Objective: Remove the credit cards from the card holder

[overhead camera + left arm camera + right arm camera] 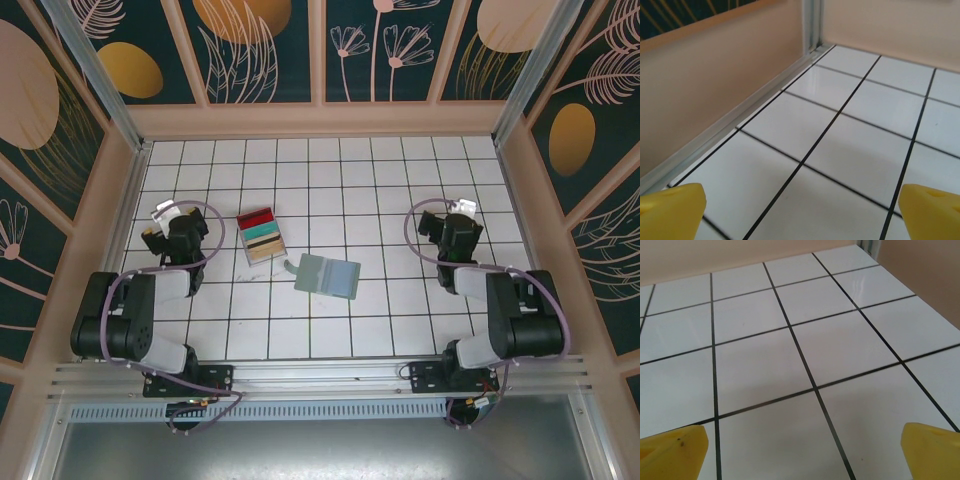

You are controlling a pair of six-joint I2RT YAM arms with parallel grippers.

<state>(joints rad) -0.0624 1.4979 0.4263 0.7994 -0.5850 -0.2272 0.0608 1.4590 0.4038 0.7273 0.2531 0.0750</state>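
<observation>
White-tiled bench (400, 180), card holder (328, 276) lying unfolded at centre, between the arms. Left claw (172, 212) and right claw (455, 207) gape wide, empty, well apart from it. Smart play: one pins the holder, the other slides credit cards out flat.

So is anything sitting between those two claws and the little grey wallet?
For the right gripper, nothing visible: just bare tiles. The left gripper's straight line to the card holder roughly crosses the clear tray of coloured cards.

Left hand (166, 213) spread wide, right hand (459, 208) likewise, arms folded
</observation>
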